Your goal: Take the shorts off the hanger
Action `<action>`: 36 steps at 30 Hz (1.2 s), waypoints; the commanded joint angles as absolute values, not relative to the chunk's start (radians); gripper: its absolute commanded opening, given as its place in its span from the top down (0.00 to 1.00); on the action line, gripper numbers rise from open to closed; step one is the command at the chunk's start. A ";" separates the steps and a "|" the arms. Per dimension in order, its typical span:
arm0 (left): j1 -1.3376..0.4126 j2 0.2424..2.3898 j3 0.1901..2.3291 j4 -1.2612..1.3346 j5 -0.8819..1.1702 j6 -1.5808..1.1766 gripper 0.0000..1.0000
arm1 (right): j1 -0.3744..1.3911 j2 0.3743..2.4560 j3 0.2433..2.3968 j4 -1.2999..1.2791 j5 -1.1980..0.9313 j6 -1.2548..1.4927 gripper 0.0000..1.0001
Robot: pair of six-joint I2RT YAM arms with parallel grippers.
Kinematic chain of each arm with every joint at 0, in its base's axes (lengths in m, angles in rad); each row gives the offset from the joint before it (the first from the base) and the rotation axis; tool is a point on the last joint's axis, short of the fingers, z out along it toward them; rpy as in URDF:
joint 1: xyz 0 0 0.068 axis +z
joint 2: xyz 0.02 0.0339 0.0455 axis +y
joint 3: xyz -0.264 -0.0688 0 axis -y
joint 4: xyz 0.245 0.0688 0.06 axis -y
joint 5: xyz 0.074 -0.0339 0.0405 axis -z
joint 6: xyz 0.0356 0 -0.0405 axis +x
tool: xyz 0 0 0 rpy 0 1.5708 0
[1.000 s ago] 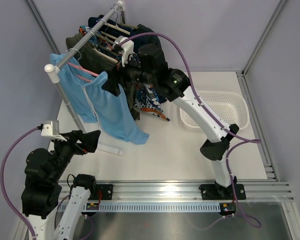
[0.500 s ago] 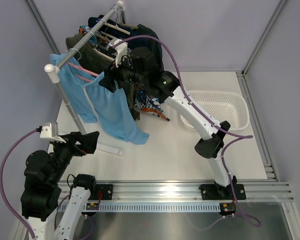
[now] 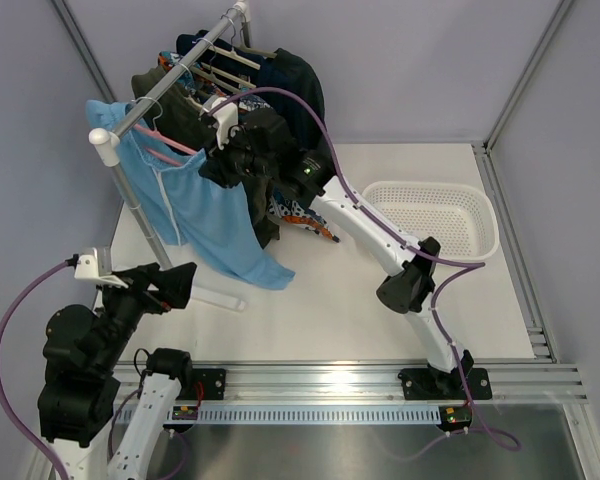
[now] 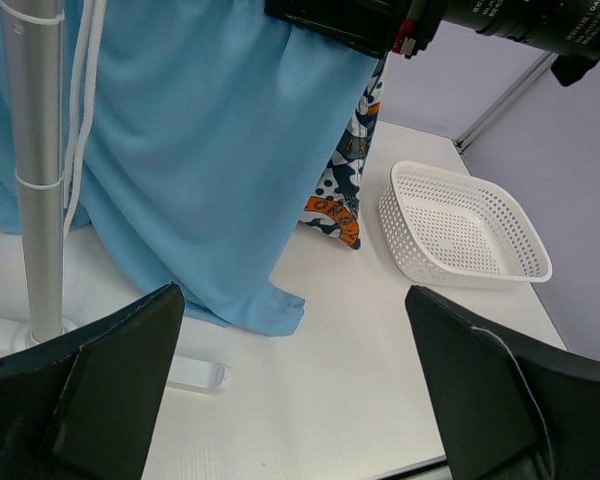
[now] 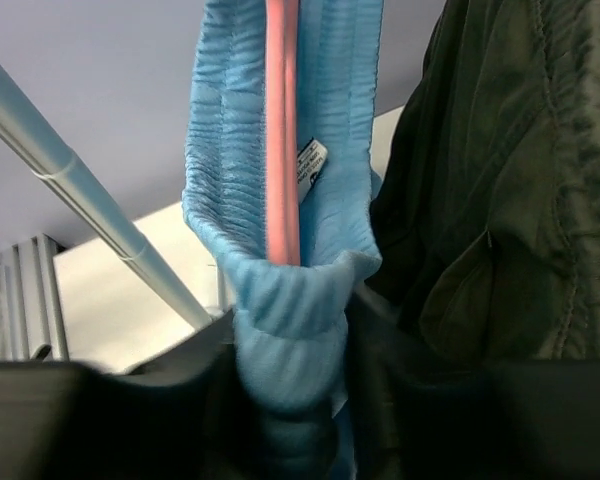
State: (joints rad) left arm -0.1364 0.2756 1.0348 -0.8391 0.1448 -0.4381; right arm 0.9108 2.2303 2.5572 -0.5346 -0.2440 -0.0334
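The light blue shorts [image 3: 212, 215] hang from a pink hanger [image 3: 164, 143] at the near end of the clothes rail [image 3: 170, 80]. My right gripper [image 3: 218, 168] is up at the hanger's right end. In the right wrist view its jaws are shut on the bunched blue waistband of the shorts [image 5: 292, 330], just below the pink hanger [image 5: 283, 130]. My left gripper [image 3: 175, 283] stands open at the front left, clear of the shorts [image 4: 200, 150], with nothing between its fingers [image 4: 110, 390].
Dark garments [image 5: 500, 180] and a patterned one [image 3: 300, 210] hang right behind the shorts. The rack's upright pole [image 4: 38, 170] stands at the left. A white mesh basket [image 3: 430, 215] sits at the right. The rack's white foot bar lies on the table.
My right gripper moved left along the rail to the hanger's end and closed on the shorts' waistband; the blue fabric has bunched and shifted left. The left arm stayed still.
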 commanded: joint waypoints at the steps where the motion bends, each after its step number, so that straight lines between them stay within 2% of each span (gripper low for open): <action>1: -0.132 0.255 1.055 -0.813 0.141 -0.451 0.01 | 0.919 2.229 2.577 -0.486 -0.225 -0.060 0.79; 3: -0.132 0.253 1.052 -0.798 0.140 -0.462 0.01 | 0.919 2.221 2.577 -0.482 -0.232 -0.069 0.92; 5: -0.132 0.256 1.060 -0.790 0.137 -0.469 0.01 | 0.919 2.200 2.571 -0.465 -0.235 -0.077 1.00; 15: -0.132 0.291 1.086 -0.689 0.138 -0.538 0.01 | 0.917 2.105 2.588 -0.301 -0.216 -0.072 1.00; 24: -0.132 0.295 1.080 -0.646 0.080 -0.600 0.01 | 0.917 2.085 2.583 -0.296 -0.227 -0.069 1.00; 29: -0.132 0.313 1.072 -0.606 0.034 -0.660 0.02 | 0.902 2.017 2.464 -0.337 -0.244 -0.072 1.00; 36: -0.132 0.426 1.100 -0.522 0.072 -0.725 0.14 | 0.867 1.835 2.203 -0.408 -0.337 -0.145 1.00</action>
State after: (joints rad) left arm -0.1364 0.3580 1.0630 -0.6209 0.0639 -0.6800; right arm 0.8886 1.9900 2.2650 -0.4820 -0.2790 -0.0853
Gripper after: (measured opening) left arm 0.877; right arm 0.234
